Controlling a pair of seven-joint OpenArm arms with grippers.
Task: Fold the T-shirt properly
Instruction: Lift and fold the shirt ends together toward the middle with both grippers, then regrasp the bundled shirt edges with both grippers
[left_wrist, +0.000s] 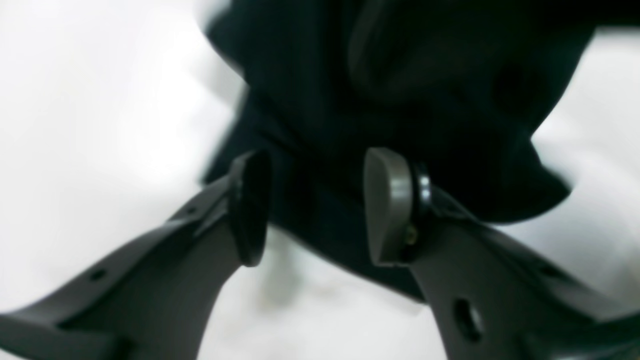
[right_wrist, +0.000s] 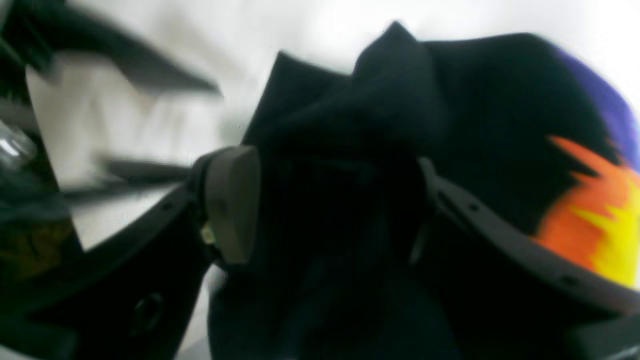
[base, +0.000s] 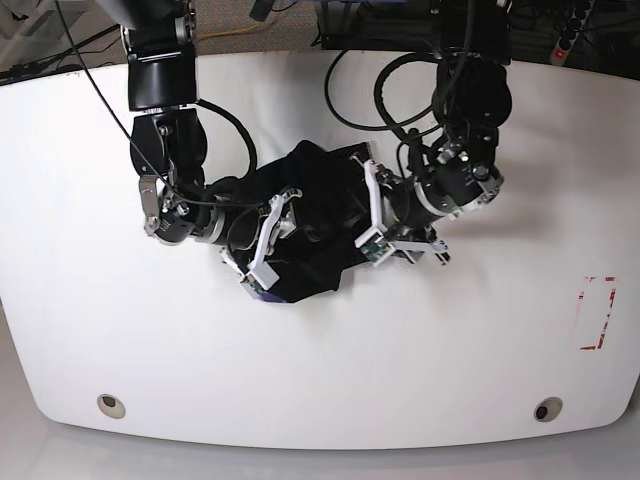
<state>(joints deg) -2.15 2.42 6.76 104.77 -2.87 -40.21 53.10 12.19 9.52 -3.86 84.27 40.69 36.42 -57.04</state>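
- The T-shirt (base: 305, 225) lies bunched in a dark heap at the centre of the white worktop (base: 450, 350), between the two arms in the base view.
- Right gripper (base: 272, 232) (left of the heap in the base view): its fingers (right_wrist: 232, 202) stand apart, with black cloth filling the gap; a real pinch cannot be confirmed.
- Left gripper (base: 372, 215) (right of the heap): its fingers (left_wrist: 387, 205) are spread, cloth lying between and beyond them toward the top of the wrist frame, not visibly clamped.
- The heap shows no clear long axis; it runs roughly from upper right to lower left.
- Both grippers are at its edges, about equally near.
- The orange-yellow print (right_wrist: 600, 235) faces the right gripper's side.
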